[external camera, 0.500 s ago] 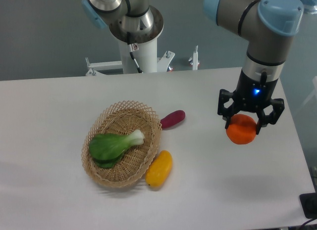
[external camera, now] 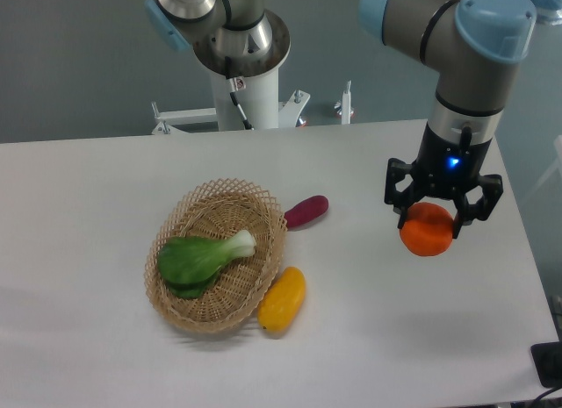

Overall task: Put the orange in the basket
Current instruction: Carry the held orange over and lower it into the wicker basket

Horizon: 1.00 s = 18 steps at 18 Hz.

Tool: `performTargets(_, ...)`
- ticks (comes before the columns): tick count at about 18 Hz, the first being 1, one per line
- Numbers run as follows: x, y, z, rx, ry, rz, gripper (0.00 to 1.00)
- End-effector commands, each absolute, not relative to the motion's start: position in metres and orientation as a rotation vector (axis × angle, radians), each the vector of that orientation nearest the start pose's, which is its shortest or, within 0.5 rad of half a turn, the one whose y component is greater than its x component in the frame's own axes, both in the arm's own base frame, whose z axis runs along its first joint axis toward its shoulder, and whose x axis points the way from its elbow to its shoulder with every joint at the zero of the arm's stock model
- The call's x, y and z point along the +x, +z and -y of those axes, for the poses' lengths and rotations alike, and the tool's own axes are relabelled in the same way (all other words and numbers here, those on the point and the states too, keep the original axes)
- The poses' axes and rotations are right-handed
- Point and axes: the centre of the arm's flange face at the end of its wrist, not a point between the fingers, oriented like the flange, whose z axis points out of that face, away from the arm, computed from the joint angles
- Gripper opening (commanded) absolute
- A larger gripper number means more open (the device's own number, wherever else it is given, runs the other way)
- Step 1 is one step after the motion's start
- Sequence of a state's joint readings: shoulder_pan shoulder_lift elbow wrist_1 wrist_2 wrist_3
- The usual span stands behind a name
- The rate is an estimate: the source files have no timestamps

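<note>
The orange [external camera: 427, 232] is round and bright, at the right side of the table. My gripper [external camera: 434, 220] comes down on it from above, with its black fingers [external camera: 405, 213] closed against the orange's two sides. The orange is lifted well clear of the table. The basket [external camera: 216, 254] is tan woven wicker, left of centre, well away from the gripper. A green leafy vegetable [external camera: 198, 259] lies inside it.
A purple oblong vegetable [external camera: 306, 211] lies just right of the basket's far rim. A yellow mango-like fruit [external camera: 283, 299] lies against the basket's near right rim. The table's right edge [external camera: 531, 250] is close to the gripper.
The gripper and orange have barely moved. Nothing else moved.
</note>
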State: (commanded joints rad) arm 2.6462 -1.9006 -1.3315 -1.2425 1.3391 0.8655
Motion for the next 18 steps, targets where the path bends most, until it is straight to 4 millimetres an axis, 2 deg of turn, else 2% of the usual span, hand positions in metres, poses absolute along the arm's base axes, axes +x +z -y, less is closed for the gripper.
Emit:
performTargets(4,-0.476,0.457,-0.466,-2.798,0.068,0.351,0.62)
performTargets(7,-0.458,0.451,-0.474,-2.779,0.021,0.516,0.62)
performTargets(8,-0.446,0.445,-0.474,-2.782,-0.004,0.543,0.62)
performTargets(10,-0.424,0.446,-0.470,-2.790,-0.005,0.542,0.62)
performTargets(11,-0.411,0.443,-0.475,-2.808,-0.011,0.545,0.62)
performTargets(14,-0.370,0.435,-0.502,-2.804,0.002,0.785,0.62)
performTargets(15,-0.341,0.425,-0.521,-2.835,0.025,0.760,0.62)
performTargets(17,-0.321,0.403,-0.542,-2.851,0.022,0.760,0.62)
performTargets(18,-0.303,0.393,-0.558,-2.865,0.005,0.726,0.62)
